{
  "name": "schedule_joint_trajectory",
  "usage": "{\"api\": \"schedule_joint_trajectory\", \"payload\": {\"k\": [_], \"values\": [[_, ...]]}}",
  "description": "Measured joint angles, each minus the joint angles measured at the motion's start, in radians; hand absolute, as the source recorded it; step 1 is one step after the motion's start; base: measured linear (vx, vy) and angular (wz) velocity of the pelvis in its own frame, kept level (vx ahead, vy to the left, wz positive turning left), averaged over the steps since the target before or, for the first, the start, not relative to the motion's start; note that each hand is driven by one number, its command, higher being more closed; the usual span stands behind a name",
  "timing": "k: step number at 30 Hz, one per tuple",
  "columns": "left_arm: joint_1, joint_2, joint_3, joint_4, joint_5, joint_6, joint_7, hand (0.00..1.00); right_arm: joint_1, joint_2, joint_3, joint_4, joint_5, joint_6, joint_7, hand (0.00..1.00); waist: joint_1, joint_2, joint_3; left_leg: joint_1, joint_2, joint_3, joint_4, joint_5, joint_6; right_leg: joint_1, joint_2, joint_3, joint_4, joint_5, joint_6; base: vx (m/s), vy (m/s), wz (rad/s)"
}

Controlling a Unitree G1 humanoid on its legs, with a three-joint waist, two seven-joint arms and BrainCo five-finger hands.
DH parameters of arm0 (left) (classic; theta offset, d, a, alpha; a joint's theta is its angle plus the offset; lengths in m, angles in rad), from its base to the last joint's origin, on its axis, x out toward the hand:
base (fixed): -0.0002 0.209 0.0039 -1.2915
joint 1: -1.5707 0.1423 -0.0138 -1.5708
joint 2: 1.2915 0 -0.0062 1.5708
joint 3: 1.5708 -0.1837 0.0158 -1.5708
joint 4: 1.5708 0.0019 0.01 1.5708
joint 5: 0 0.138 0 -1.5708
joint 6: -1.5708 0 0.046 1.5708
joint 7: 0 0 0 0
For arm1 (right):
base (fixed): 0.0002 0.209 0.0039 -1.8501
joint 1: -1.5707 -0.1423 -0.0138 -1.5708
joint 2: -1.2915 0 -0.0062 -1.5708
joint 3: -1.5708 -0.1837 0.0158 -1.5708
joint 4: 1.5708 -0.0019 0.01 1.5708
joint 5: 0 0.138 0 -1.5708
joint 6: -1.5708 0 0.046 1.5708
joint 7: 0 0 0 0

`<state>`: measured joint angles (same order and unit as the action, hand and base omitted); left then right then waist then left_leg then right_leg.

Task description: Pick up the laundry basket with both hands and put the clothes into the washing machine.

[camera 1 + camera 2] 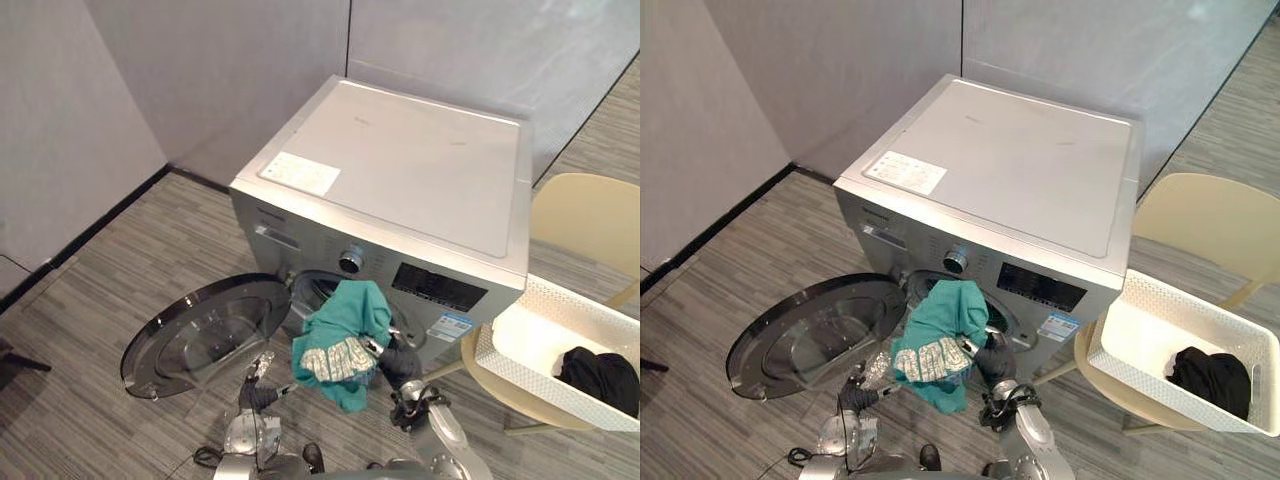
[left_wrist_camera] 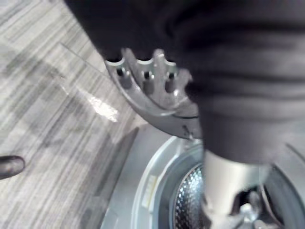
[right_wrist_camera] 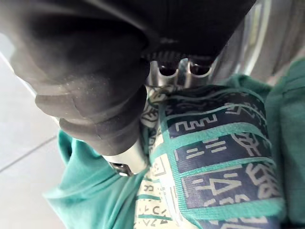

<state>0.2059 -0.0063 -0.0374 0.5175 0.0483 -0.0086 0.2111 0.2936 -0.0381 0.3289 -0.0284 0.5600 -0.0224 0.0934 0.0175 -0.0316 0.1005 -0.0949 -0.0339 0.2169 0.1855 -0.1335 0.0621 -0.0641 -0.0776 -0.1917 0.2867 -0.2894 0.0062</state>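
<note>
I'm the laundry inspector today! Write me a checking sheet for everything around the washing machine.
Surface: grey striped floor.
Job's things: washer with its door open; teal cloth hanging at the drum mouth; white basket on a chair, dark cloth inside it.
Clutter: small dark thing on the floor, cannot tell what.
Hands: right hand grips the teal cloth; left hand is beside it, next to the door.
Cables: black cable on the floor by the left arm.
Surroundings: grey walls.

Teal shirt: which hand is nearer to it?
Right. The right hand is in contact with the teal shirt in front of the washer; the left hand is apart from it, beside the open door.
</note>
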Motion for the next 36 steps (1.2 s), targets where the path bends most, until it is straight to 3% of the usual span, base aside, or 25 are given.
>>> {"api": "schedule_joint_trajectory", "payload": {"k": [3, 9, 13, 17, 22, 24, 25, 29, 31, 32, 34, 36], "values": [[0.01, -0.002, -0.001, -0.016, 0.0, 0.0, -0.015, 0.0, -0.008, -0.002, 0.0, 0.013, -0.003, 0.003, -0.001, 1.0, -0.001, 0.007, 0.026, -0.046, 0.007, -0.007, 0.011, 0.013, 0.0, -0.037, 0.006, -0.007, 0.009, 0.018, -0.01, -0.05, -0.036, 0.09], [-0.014, -0.009, -0.004, -0.101, -0.044, -0.002, -0.016, 0.0, -0.146, -0.021, -0.017, 0.187, -0.022, 0.01, -0.048, 1.0, 0.001, 0.028, 0.143, -0.179, 0.024, -0.023, 0.105, 0.018, -0.006, -0.174, -0.004, -0.031, 0.133, 0.029, -0.016, -0.11, -0.037, 0.11], [-0.022, -0.033, 0.005, -0.204, -0.098, -0.008, -0.015, 0.0, -0.325, -0.023, -0.049, 0.249, -0.02, 0.011, -0.128, 1.0, 0.011, 0.05, 0.224, -0.325, 0.028, -0.027, 0.202, 0.012, -0.015, -0.311, -0.034, -0.062, 0.243, -0.022, -0.027, -0.15, -0.058, 0.12], [-0.032, -0.051, -0.001, -0.267, -0.181, -0.021, -0.011, 0.0, -0.604, -0.007, -0.17, 0.352, 0.024, 0.003, -0.249, 1.0, 0.037, 0.076, 0.282, -0.436, 0.033, -0.02, 0.271, -0.007, -0.005, -0.427, -0.065, -0.079, 0.351, -0.049, -0.033, -0.18, -0.05, 0.17], [-0.033, -0.053, -0.047, -0.323, -0.251, -0.047, 0.008, 0.0, -0.859, -0.026, -0.349, 0.458, 0.06, -0.031, -0.349, 1.0, 0.054, 0.109, 0.313, -0.52, 0.061, 0.075, 0.275, -0.003, -0.006, -0.529, -0.107, -0.096, 0.405, -0.052, -0.034, -0.04, -0.068, 0.25], [-0.033, -0.053, -0.073, -0.333, -0.261, -0.054, 0.009, 0.0, -0.929, -0.055, -0.4, 0.503, 0.081, -0.04, -0.366, 1.0, 0.063, 0.112, 0.314, -0.555, 0.062, 0.089, 0.271, 0.011, 0.009, -0.57, -0.115, -0.101, 0.412, -0.052, -0.034, 0.04, -0.066, 0.15], [-0.039, -0.053, -0.084, -0.333, -0.274, -0.055, 0.009, 0.0, -0.97, -0.069, -0.428, 0.532, 0.09, -0.041, -0.379, 1.0, 0.078, 0.113, 0.315, -0.576, 0.059, 0.09, 0.266, 0.018, 0.017, -0.592, -0.118, -0.104, 0.411, -0.052, -0.034, 0.06, -0.038, 0.05], [-0.073, -0.052, -0.139, -0.336, -0.282, -0.059, 0.008, 0.0, -1.094, -0.13, -0.538, 0.645, 0.153, -0.045, -0.417, 1.0, 0.082, 0.13, 0.334, -0.591, 0.03, 0.08, 0.218, 0.06, 0.034, -0.617, -0.144, -0.13, 0.41, -0.04, -0.023, 0.11, -0.043, 0.28], [-0.076, -0.052, -0.154, -0.352, -0.295, -0.068, 0.009, 0.0, -1.149, -0.165, -0.582, 0.676, 0.211, -0.05, -0.427, 1.0, 0.09, 0.136, 0.337, -0.609, 0.025, 0.075, 0.189, 0.082, 0.03, -0.642, -0.152, -0.149, 0.41, 0.004, -0.016, 0.12, -0.054, 0.26], [-0.088, -0.051, -0.166, -0.353, -0.303, -0.069, 0.009, 0.0, -1.166, -0.184, -0.614, 0.692, 0.255, -0.061, -0.44, 1.0, 0.106, 0.144, 0.341, -0.609, 0.02, 0.064, 0.167, 0.092, 0.029, -0.643, -0.154, -0.165, 0.406, 0.006, -0.02, 0.11, -0.052, 0.25], [-0.101, -0.051, -0.189, -0.358, -0.314, -0.071, 0.011, 0.0, -1.219, -0.236, -0.646, 0.737, 0.306, -0.073, -0.456, 1.0, 0.111, 0.163, 0.35, -0.62, 0.014, 0.056, 0.156, 0.109, 0.029, -0.645, -0.157, -0.173, 0.404, 0.007, -0.021, 0.1, -0.055, 0.37], [-0.105, -0.051, -0.196, -0.361, -0.315, -0.077, 0.013, 0.0, -1.238, -0.248, -0.637, 0.751, 0.323, -0.107, -0.46, 1.0, 0.11, 0.165, 0.351, -0.631, 0.014, 0.056, 0.147, 0.117, 0.031, -0.658, -0.156, -0.173, 0.404, 0.009, -0.024, 0.08, -0.042, 0.21]]}}
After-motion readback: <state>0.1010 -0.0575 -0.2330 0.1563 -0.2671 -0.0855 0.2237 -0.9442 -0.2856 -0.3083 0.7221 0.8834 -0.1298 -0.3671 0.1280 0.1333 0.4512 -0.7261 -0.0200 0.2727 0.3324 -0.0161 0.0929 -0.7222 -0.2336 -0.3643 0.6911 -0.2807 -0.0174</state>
